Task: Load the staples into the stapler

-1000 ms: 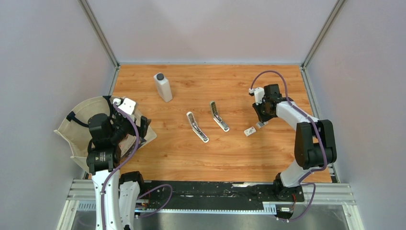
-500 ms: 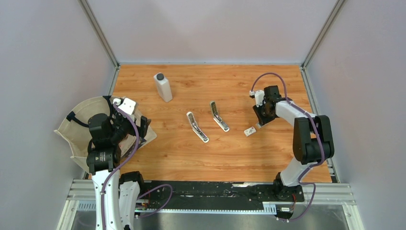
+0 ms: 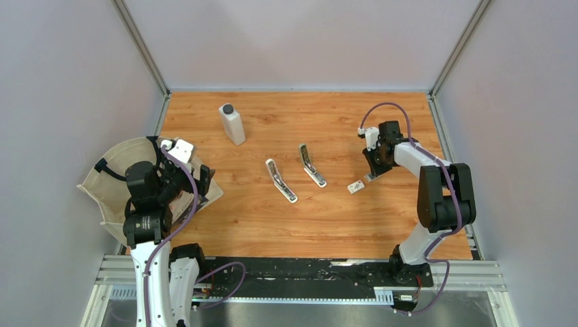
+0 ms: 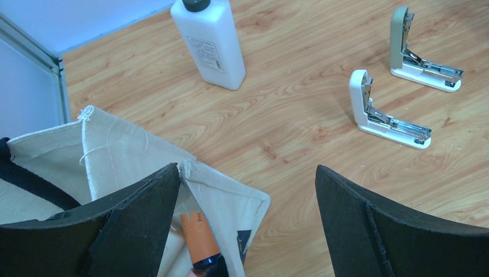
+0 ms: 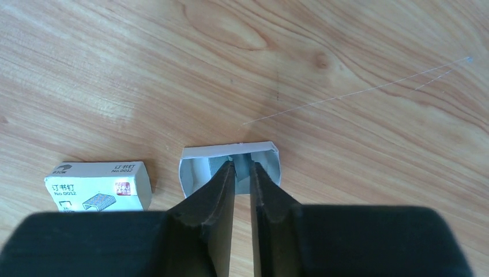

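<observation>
Reaching down to the right of the olive stapler (image 3: 312, 165), the right end effector (image 5: 242, 166) has its fingers drawn almost together, with only a thin slit between them. The tips dip into an open tray (image 5: 193, 167) of white card. Something grey sits at the tips, but I cannot tell whether they pinch it, since the fingers hide most of the tray. The staple box (image 5: 98, 186), white with small print and a drawing of staples, lies flat on the surface (image 3: 327, 116). It sits between that tray and the olive stapler, close beside the tray but apart from it.

The olive stapler is hinged open, its metal track exposed. A white stapler (image 3: 281, 180), open likewise, sits just left of it. Well to the olive stapler's left, the left end effector (image 4: 247, 179) hangs wide open and holds nothing, over the edge of a canvas tote bag (image 4: 115, 156) in which an orange item (image 4: 196, 236) shows. A white bottle (image 3: 232, 124) with a dark cap stands upright, left of the olive stapler and farther from the arms.
</observation>
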### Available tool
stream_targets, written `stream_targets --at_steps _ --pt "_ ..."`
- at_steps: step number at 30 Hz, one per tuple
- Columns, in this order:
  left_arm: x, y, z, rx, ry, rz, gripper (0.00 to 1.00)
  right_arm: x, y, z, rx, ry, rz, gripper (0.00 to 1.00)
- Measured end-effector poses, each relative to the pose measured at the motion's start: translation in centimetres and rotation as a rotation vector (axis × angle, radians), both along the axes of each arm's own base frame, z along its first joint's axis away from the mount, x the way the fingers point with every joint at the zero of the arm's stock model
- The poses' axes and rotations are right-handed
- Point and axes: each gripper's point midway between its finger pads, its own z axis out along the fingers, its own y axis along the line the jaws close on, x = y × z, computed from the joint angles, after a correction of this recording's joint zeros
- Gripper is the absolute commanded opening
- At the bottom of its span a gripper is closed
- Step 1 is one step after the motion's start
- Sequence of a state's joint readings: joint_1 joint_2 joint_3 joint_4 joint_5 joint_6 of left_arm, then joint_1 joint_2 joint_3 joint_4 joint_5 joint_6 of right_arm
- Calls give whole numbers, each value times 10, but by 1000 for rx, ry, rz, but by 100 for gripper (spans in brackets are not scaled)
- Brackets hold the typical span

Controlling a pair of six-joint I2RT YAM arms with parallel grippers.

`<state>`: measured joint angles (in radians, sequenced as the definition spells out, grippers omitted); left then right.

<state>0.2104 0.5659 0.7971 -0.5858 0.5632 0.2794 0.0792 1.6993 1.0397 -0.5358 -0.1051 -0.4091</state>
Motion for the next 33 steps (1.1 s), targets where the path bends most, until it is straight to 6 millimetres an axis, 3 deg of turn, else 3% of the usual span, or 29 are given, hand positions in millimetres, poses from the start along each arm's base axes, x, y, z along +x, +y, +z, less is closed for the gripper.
stream_targets --at_steps 20,33 --pt "0 1 0 1 0 3 95 -3 0 0 31 25 -5 30" --pt "0 1 0 2 0 6 95 0 -2 3 33 11 -13 29"
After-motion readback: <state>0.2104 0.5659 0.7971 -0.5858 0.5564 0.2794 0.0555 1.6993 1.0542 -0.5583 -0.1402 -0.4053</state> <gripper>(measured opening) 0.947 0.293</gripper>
